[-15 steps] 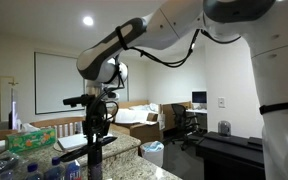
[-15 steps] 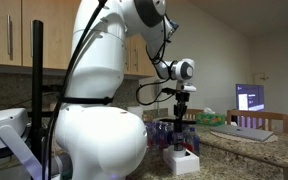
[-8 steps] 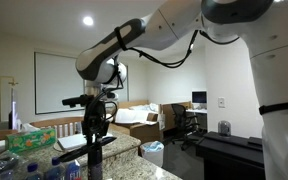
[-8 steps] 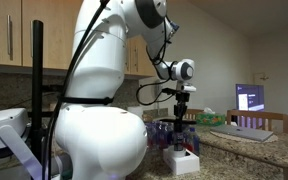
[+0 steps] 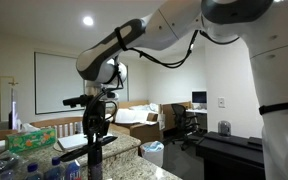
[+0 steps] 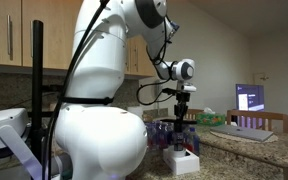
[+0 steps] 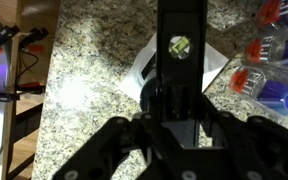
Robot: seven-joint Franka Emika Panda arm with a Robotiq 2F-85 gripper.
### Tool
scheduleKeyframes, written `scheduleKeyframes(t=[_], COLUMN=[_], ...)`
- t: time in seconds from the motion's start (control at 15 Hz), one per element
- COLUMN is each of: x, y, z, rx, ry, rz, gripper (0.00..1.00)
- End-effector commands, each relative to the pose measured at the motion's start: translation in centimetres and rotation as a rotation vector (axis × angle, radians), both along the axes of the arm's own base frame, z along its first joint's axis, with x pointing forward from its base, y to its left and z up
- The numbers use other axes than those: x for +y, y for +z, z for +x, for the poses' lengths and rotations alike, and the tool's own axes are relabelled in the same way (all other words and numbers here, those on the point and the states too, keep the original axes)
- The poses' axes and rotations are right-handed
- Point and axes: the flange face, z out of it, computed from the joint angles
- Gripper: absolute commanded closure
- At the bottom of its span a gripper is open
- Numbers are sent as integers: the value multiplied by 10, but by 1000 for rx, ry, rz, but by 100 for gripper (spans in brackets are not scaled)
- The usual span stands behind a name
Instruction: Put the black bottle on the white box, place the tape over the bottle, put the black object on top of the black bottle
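The Panda arm (image 5: 174,35) reaches out over the speckled granite worktop (image 7: 94,60). I read this as the first step, setting the black bottle on the white box. In the wrist view the white box (image 7: 144,68) lies directly below the end effector (image 7: 181,125), with a cluster of clear bottles (image 7: 267,50) just beside it. The black bottle (image 7: 181,85) shows as a dark column running up the middle of that view across the box, with a small round greenish mark on it. I cannot tell whether its base already touches the box, since an exterior view gives only a dark shape between the end effector (image 6: 181,120) and the box (image 6: 183,162). The finger links are folded in toward the centre and their tips vanish into the black of the bottle, so I judge them pinched on it rather than spread. My next move, as I see it, is to part the fingers and lift clear without tipping it. I cannot pick out the tape or the black object in any view, so I would have to find them before the later steps.
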Motion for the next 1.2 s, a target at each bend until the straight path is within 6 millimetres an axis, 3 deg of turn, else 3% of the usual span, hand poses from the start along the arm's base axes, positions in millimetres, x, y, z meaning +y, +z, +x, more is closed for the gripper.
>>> scheduleKeyframes(t=[0.0, 0.07, 0.13, 0.2, 0.53, 0.8, 0.93, 1.13], x=[0, 0, 0, 0, -2, -2, 0, 8], y=[3, 3, 3, 3, 3, 9, 39, 114], z=[0, 0, 0, 0, -1, -2, -9, -28], rx=[7, 8, 9, 11, 13, 3, -45, -230], ry=[-29, -29, -30, -30, -36, -32, -34, -25], rz=[-23, -24, -24, -26, -22, 2, -18, 12], gripper=[82, 82, 45, 31, 1, 0, 0, 0])
